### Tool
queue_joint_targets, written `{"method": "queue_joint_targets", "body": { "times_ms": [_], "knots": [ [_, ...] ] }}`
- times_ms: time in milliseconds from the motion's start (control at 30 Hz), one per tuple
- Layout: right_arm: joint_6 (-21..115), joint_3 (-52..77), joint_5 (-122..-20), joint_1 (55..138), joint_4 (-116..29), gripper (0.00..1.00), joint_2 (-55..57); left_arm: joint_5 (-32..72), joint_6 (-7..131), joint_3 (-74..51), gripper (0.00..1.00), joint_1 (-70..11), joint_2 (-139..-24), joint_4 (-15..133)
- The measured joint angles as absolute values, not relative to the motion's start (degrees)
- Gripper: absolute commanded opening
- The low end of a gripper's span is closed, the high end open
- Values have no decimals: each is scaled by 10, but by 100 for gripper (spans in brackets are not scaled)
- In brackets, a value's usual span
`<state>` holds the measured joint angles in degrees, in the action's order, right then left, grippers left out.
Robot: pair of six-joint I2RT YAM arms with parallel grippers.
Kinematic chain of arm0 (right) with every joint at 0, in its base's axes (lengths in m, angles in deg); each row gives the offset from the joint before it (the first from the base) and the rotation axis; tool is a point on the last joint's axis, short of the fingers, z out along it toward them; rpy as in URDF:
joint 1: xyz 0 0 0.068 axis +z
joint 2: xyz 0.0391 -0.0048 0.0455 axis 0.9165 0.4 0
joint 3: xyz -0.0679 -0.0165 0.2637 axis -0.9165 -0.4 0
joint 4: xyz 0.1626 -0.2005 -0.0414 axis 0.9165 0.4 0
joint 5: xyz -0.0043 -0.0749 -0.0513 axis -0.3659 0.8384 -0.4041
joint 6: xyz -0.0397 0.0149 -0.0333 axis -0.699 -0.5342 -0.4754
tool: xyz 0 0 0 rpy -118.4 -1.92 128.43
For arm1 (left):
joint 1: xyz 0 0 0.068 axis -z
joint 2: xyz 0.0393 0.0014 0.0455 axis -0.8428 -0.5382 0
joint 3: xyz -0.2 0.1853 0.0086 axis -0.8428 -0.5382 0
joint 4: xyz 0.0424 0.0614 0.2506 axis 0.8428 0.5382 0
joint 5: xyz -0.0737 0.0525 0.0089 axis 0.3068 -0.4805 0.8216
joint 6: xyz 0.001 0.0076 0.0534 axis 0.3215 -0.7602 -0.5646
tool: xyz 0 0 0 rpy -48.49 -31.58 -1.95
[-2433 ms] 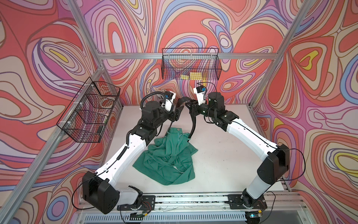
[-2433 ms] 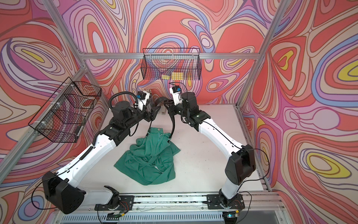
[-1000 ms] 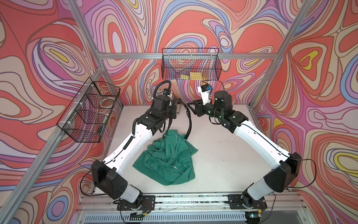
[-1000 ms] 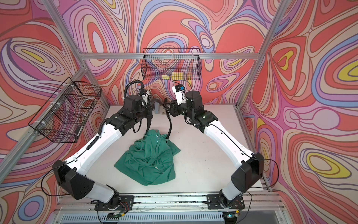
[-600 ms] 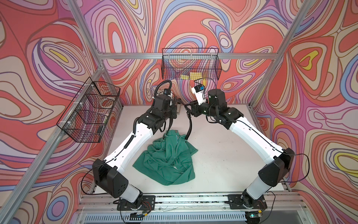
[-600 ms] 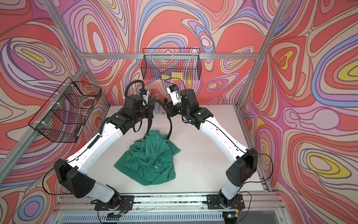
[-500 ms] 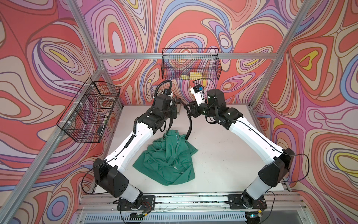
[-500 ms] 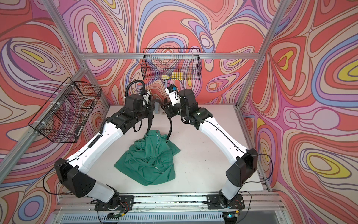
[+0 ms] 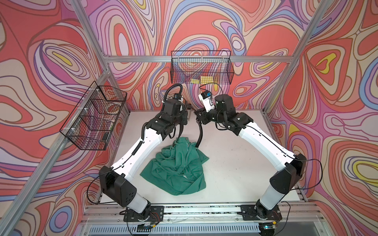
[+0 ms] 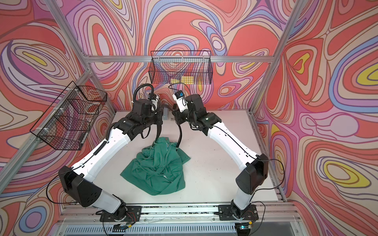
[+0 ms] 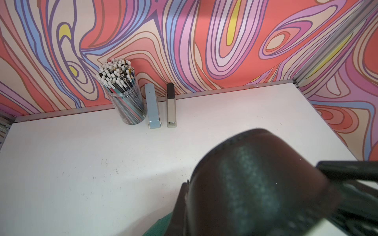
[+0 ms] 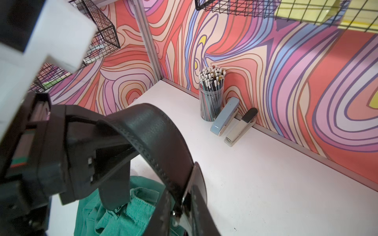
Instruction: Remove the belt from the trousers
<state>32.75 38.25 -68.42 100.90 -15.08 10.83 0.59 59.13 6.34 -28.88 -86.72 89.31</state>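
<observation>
Two belt (image 12: 155, 130) strands drop into trousers (image 9: 176, 165) below: one from left tool (image 9: 183, 120), one from right tool (image 9: 198, 119). Left tool pinches belt; right tool is nearly shut; whether it is still closing we cannot tell.

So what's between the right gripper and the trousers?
A stretch of the belt. It hangs in a curve from the right gripper down to the top edge of the trousers. Both top views show it.
</observation>
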Motion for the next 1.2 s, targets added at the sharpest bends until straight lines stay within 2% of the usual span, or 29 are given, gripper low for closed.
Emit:
{"method": "queue_joint_targets", "body": {
  "times_ms": [100, 167, 500, 633, 767, 933, 1200],
  "knots": [
    [323, 382, -683, 1010, -151, 3, 108, 9, 591, 63, 0, -289, -867, 893],
    [323, 382, -682, 1010, -151, 1, 108, 9, 591, 63, 0, -289, -867, 894],
    [327, 379, -683, 1010, -153, 8, 109, 10, 593, 63, 0, -289, -867, 895],
    [332, 353, -687, 1010, -173, 1, 109, 16, 600, 63, 0, -289, -867, 895],
    [335, 326, -691, 1011, -198, 0, 108, 27, 604, 64, 0, -290, -866, 895],
    [337, 303, -695, 1014, -223, 10, 106, 41, 604, 69, 0, -292, -863, 902],
    [343, 284, -704, 1018, -253, 9, 106, 68, 604, 76, 0, -298, -857, 905]
  ]
}}
